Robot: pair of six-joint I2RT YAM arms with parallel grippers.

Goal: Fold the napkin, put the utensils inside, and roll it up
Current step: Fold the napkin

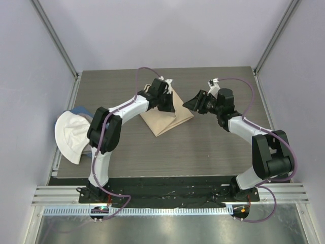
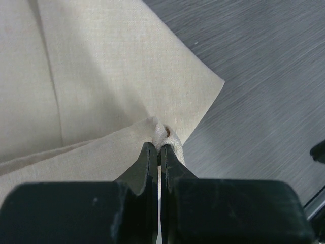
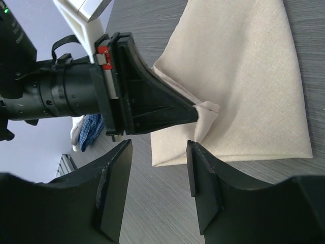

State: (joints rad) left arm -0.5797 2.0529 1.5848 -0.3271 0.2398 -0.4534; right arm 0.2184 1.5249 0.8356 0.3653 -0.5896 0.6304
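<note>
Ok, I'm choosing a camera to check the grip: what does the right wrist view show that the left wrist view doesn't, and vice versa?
Only the right wrist view: the left end effector seen from the side, shut on a pinched fold of the napkin; the right end effector, open and holding nothing; a blue cloth behind. Only the left wrist view: a straight crease running across the napkin. Both: the napkin, the pinch and the table.
</note>
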